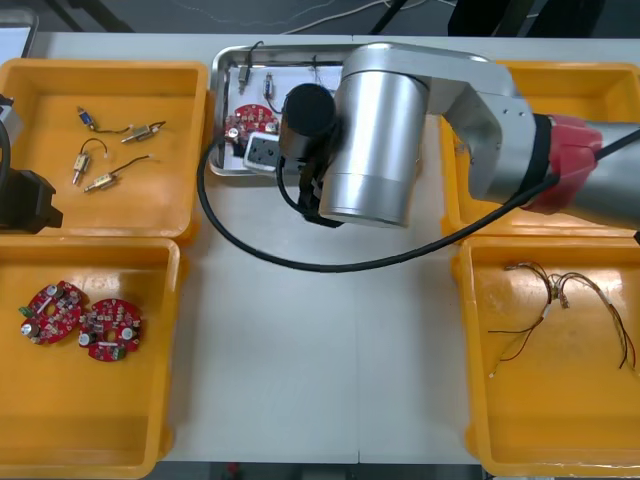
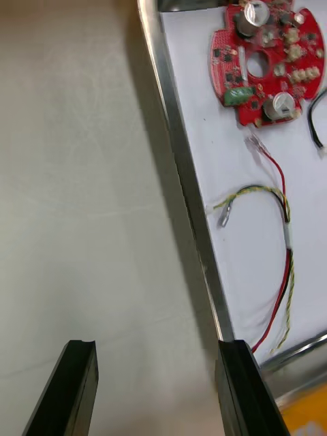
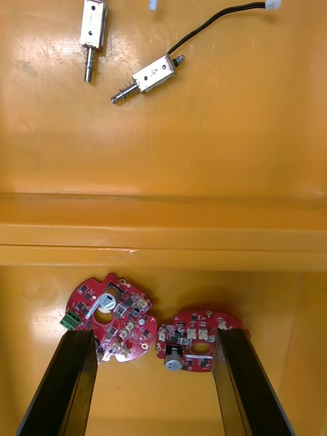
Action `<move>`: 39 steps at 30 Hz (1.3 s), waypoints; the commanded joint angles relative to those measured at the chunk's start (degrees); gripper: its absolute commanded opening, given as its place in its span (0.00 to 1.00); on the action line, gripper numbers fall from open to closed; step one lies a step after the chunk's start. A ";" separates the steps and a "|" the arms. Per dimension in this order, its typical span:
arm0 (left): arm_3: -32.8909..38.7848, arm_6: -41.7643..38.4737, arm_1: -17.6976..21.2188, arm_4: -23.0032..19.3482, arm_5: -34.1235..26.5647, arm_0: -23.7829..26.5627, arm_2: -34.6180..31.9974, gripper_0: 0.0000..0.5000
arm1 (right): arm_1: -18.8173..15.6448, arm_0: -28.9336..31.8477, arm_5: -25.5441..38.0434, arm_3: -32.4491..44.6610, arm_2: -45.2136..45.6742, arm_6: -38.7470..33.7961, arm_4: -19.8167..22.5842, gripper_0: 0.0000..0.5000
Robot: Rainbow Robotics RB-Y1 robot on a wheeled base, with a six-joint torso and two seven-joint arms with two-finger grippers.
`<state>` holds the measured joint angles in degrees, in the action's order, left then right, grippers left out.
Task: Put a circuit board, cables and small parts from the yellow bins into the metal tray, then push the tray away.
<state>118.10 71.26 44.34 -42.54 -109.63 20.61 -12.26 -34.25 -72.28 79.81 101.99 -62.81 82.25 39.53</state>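
The metal tray (image 1: 214, 110), white inside, stands at the far middle of the table. In it lie a round red circuit board (image 1: 243, 122) (image 2: 269, 58), a red and yellow cable (image 2: 283, 225), a black cable (image 2: 315, 122) and small metal parts (image 1: 268, 85). My right arm (image 1: 380, 130) reaches over the tray's near edge. Its gripper (image 2: 157, 347) is open, one finger by the tray rim (image 2: 180, 170), the other over the bare table. My left gripper (image 3: 157, 337) is open above the edge between the two left bins.
The far left yellow bin (image 1: 110, 70) holds small metal parts (image 1: 100, 180) (image 3: 150, 75). The near left bin (image 1: 90, 440) holds two boards (image 1: 55, 310). The near right bin (image 1: 520, 420) holds red and yellow cables (image 1: 570, 310). The arm's own black cable (image 1: 300, 265) loops over the table.
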 commanded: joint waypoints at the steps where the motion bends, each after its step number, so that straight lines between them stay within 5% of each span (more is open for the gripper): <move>1: 1.34 -5.78 0.84 0.53 -0.37 -0.92 -1.89 1.00 | -4.42 3.81 4.74 7.69 6.21 -6.22 0.55 1.00; 10: 1.34 -5.78 0.84 0.53 -0.37 -0.92 -1.89 1.00 | -10.05 12.96 10.98 18.33 14.38 -18.88 1.25 1.00; 20: 1.34 -5.78 0.84 0.53 -0.37 -0.92 -1.89 1.00 | -14.70 24.12 17.05 25.18 27.39 -30.39 9.17 1.00; 31: 1.34 -5.78 0.84 0.53 -0.37 -0.92 -1.89 1.00 | -20.24 34.75 18.54 27.73 41.19 -30.57 15.67 1.00; 39: 1.34 -5.78 0.84 0.53 -0.37 -0.92 -1.89 1.00 | -21.30 41.61 23.29 28.17 50.24 -31.27 15.67 1.00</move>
<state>118.14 71.25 44.33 -42.52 -109.63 20.59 -12.28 -53.64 -33.51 101.79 128.47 -17.38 51.94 54.83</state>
